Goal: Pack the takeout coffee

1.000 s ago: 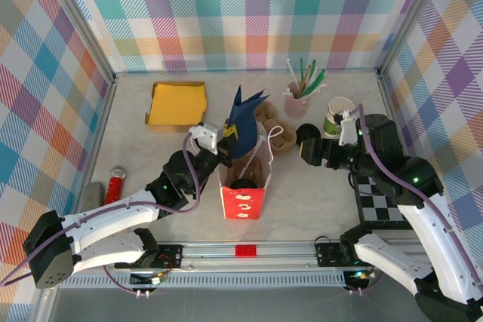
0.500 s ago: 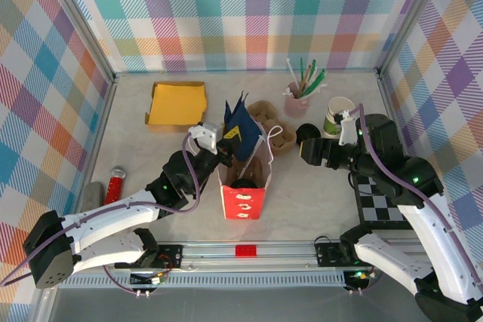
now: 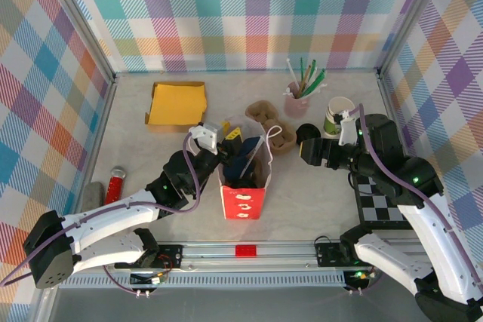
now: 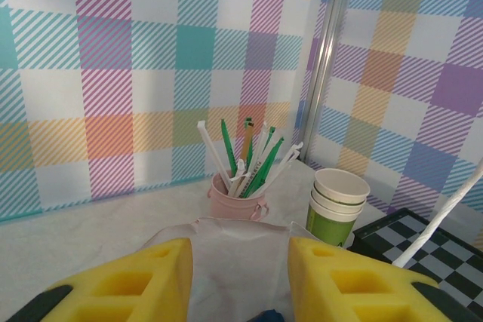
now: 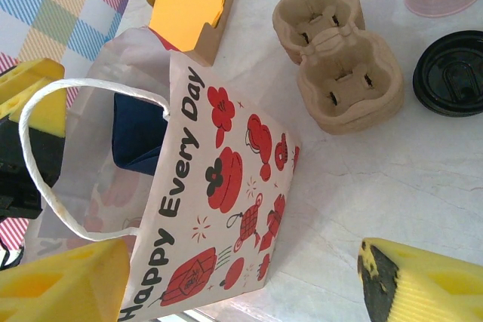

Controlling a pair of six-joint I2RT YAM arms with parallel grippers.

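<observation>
From above, the left gripper [image 3: 226, 141] is seen at the rim of the red paper bag [image 3: 243, 201] with white cord handles. A dark blue folded napkin [image 3: 241, 164] lies just below it inside the bag. Whether the takeout coffee lies beneath cannot be told.

On the left wrist, the yellow pads [image 4: 143, 277] are parted, and nothing is clamped between them.

On the right wrist, the right gripper [image 5: 241, 262] is spread wide and empty. The bag is just ahead, and a round black plastic lid [image 5: 453, 73] lies beyond, to its right.
</observation>
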